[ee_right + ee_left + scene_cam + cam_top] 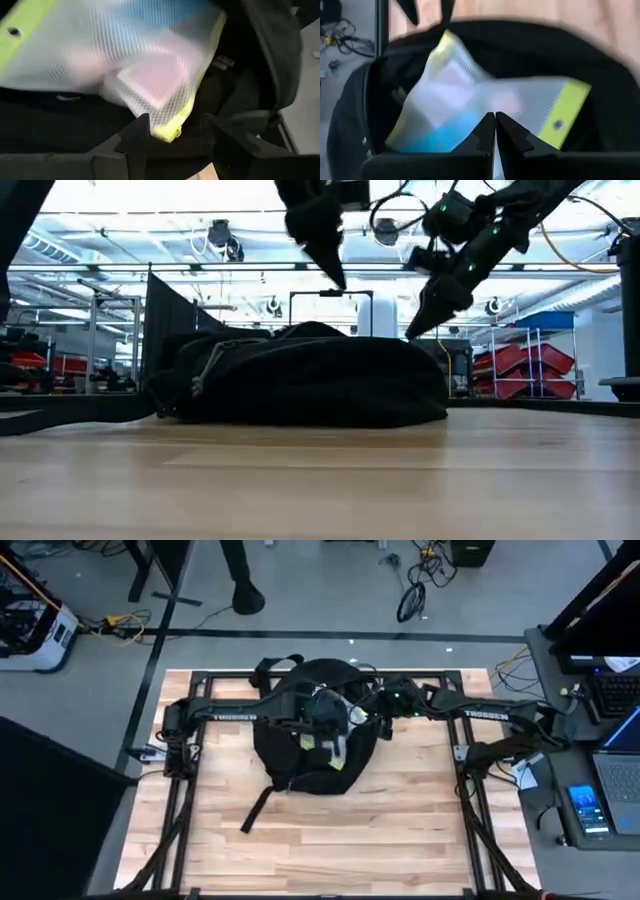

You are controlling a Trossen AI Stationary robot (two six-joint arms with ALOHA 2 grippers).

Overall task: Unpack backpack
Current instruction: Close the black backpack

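The black backpack (300,765) lies on the wooden table with its top open (620,100). Inside it shows a see-through mesh pouch (485,95) with yellow-green edges, holding flat pink and blue things (150,80). My left gripper (495,122) is shut and hangs above the opening, clear of the backpack (310,380) in the low view (338,280). My right gripper (175,132) is open at the backpack's upper rim (415,330). Its fingers stand on either side of the pouch's lower corner. My right gripper comes slanting down from the table's right side, its two open fingers (140,137) flanking the pouch's yellow-green corner (167,131). Whether they touch the corner, I cannot tell. The pouch lies inside the backpack.
A black strap (258,808) trails from the backpack toward the near edge. The black metal frame (180,790) runs along both sides and the far edge. The near half of the wooden top (320,850) is bare. A laptop and a phone (585,808) sit on a desk to the right.
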